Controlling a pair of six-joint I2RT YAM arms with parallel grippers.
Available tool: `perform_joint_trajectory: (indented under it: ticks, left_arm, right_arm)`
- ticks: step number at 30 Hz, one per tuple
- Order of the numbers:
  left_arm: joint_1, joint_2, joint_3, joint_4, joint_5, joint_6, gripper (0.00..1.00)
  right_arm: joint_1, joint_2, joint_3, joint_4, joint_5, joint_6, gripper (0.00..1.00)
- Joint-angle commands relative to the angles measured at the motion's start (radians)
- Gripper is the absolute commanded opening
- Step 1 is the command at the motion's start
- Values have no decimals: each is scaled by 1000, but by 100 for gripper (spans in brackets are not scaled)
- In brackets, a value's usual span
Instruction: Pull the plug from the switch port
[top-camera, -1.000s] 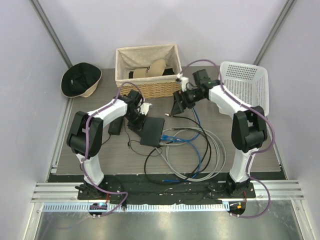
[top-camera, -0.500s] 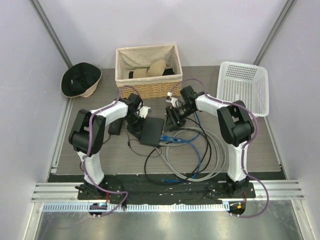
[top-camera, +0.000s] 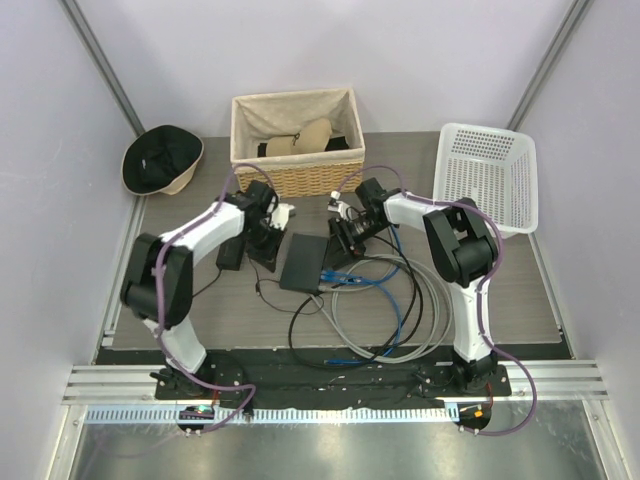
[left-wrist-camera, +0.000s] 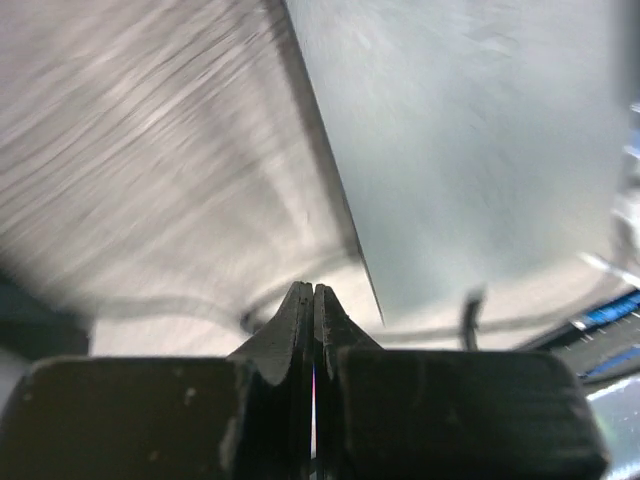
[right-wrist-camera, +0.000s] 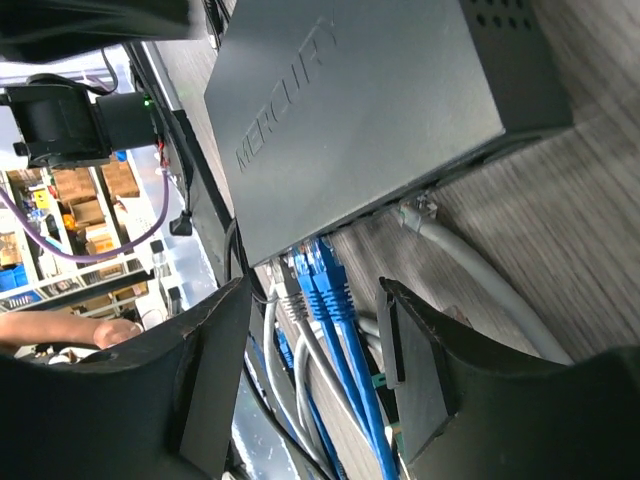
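Observation:
The switch (top-camera: 304, 262) is a flat black box at mid-table; it also shows in the right wrist view (right-wrist-camera: 360, 110). Two blue plugs (right-wrist-camera: 325, 275) and a grey plug (right-wrist-camera: 288, 298) sit in its port edge, seen from above as blue plugs (top-camera: 333, 276). A loose grey plug (right-wrist-camera: 415, 213) lies on the table beside that edge. My right gripper (right-wrist-camera: 315, 290) is open, its jaws to either side of the blue plugs without touching; from above the right gripper (top-camera: 345, 240) is at the switch's right. My left gripper (left-wrist-camera: 313, 290) is shut and empty by the switch's left edge (top-camera: 262, 240).
Coiled grey, blue and black cables (top-camera: 395, 300) lie right of and in front of the switch. A black power brick (top-camera: 231, 255) lies to the left. A wicker basket (top-camera: 295, 140), a white plastic basket (top-camera: 487, 175) and a hat (top-camera: 160, 160) stand at the back.
My right gripper has come down from the back right to the switch's port edge. The left arm has shifted slightly; its gripper stays by the switch's left side.

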Motion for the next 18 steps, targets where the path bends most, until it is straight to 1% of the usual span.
perform_joint_trajectory:
  ticks: [1, 5, 7, 11, 12, 13, 14, 18]
  left_arm:
    - [5, -200, -17, -4, 98, 3, 0]
    - [-23, -141, -48, 5, 146, -36, 0]
    - [-32, -122, -70, 36, 159, -45, 0]
    - [-43, -74, -80, 61, 155, -68, 0]
    - [-43, -66, -85, 65, 146, -76, 0]
    - [-41, -59, -96, 76, 143, -80, 0]
    - [-44, -42, -102, 81, 127, -85, 0]
    - [-44, 13, -110, 82, 95, -82, 0]
  right_arm:
    - [6, 12, 40, 26, -34, 25, 61]
    - [6, 24, 40, 47, -34, 49, 63]
    - [8, 23, 39, 56, -33, 63, 64]
    - [8, 20, 28, 63, -40, 75, 73]
    - [8, 21, 23, 64, -46, 75, 73]
    - [8, 21, 20, 70, -48, 89, 73]
    - [6, 24, 16, 78, -50, 92, 70]
    - [8, 46, 10, 89, -66, 103, 66]
